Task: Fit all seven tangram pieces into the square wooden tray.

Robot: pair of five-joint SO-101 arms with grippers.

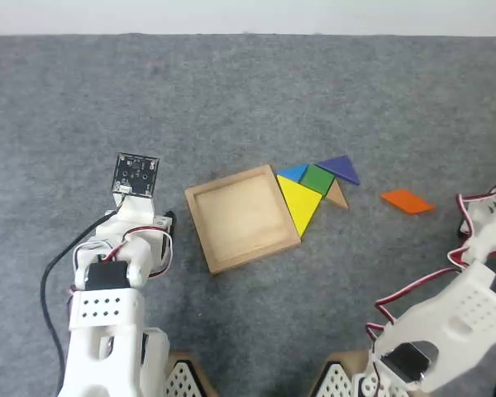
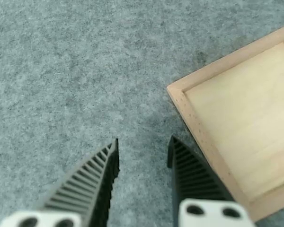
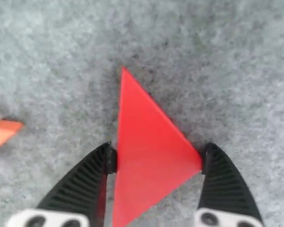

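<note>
Two arms over a grey felt surface (image 1: 231, 99). The left hand (image 2: 144, 142) hangs low above bare felt, released, its two black ribbed fingers (image 2: 97, 175) spread apart with nothing between them. The square wooden tray (image 1: 242, 217) lies flat just to the right of this hand, turned slightly askew, one raised corner (image 2: 173, 90) close beyond the nearer fingertip and not touching it. A cluster of five pieces lies beyond the tray's far side from the left hand, all on the felt outside the rim. The yellow triangle (image 1: 300, 201) lies against the tray's edge. The blue triangle (image 1: 293, 173) and the green square (image 1: 317, 179) adjoin the yellow triangle's far edge. The purple triangle (image 1: 341, 169) touches the green square at the cluster's outer end, and the tan triangle (image 1: 337, 196) lies just beside the yellow triangle and the green square. The orange piece (image 1: 407, 201), a slanted four-sided tile, lies alone on the felt between that cluster and the right hand (image 3: 158, 150), near the hand's left side. The right hand grasps the red triangle (image 3: 146, 156): one finger presses the triangle's long straight edge and the other its opposite corner, while the third corner points forward, away from the hand. The red triangle lies flat on the felt, well apart from the tray.
</note>
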